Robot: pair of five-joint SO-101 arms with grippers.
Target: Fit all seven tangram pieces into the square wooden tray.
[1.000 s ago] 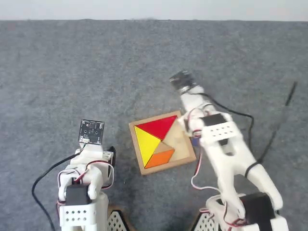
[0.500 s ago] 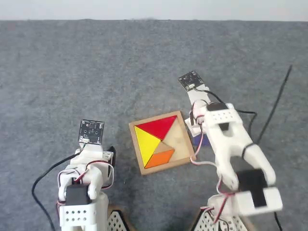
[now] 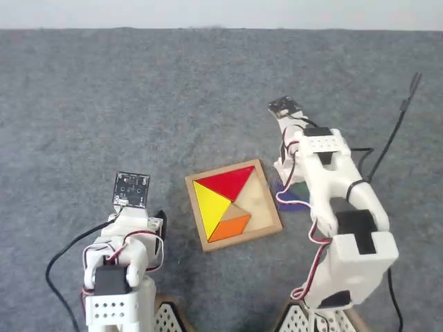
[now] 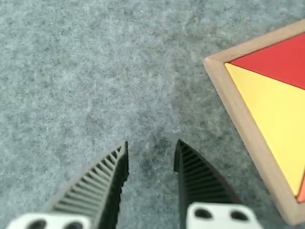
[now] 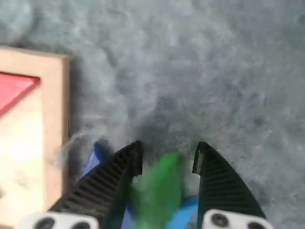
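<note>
The square wooden tray (image 3: 265, 220) lies mid-table holding a red triangle (image 3: 225, 183), a yellow triangle (image 3: 210, 205) and an orange piece (image 3: 230, 226); the tray's right part is bare wood. Just right of the tray, a green piece (image 3: 300, 187) and a blue piece (image 3: 291, 201) lie on the carpet under the right arm (image 3: 322, 162). In the right wrist view my right gripper (image 5: 167, 152) is open, with the green piece (image 5: 159, 186) between its fingers and blue pieces (image 5: 96, 155) beside it. My left gripper (image 4: 150, 152) is open over bare carpet, left of the tray's corner (image 4: 214, 67).
Grey carpet covers the whole table, with wide free room at the back and far left. The right arm's black cable (image 3: 394, 149) loops to the right. The left arm (image 3: 124, 242) stands at the front left.
The right arm has swung right, off the tray's right edge and over the loose green and blue pieces. The left arm has kept still.
</note>
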